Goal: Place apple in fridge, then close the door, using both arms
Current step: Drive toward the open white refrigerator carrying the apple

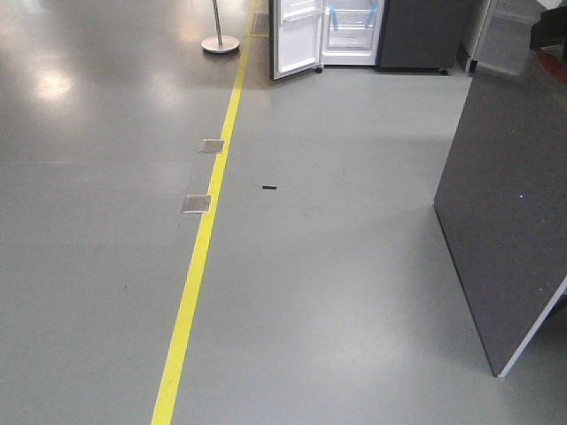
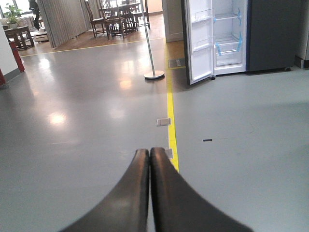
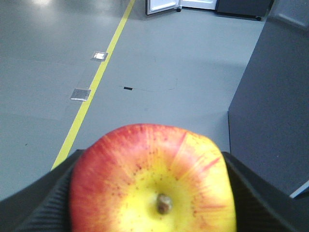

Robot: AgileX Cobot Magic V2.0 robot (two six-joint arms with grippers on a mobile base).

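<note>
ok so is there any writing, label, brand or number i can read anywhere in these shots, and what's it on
None. No view holds readable text.
The fridge and its open door show no brand or label; the blue tape strips on the shelves look blank.
The apple has no sticker on the side shown.
The grey board, the yellow floor line and the metal floor plates carry no writing.

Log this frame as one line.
right tool shut on apple | left tool shut, empty | fridge far ahead | door open | apple not yet placed
</note>
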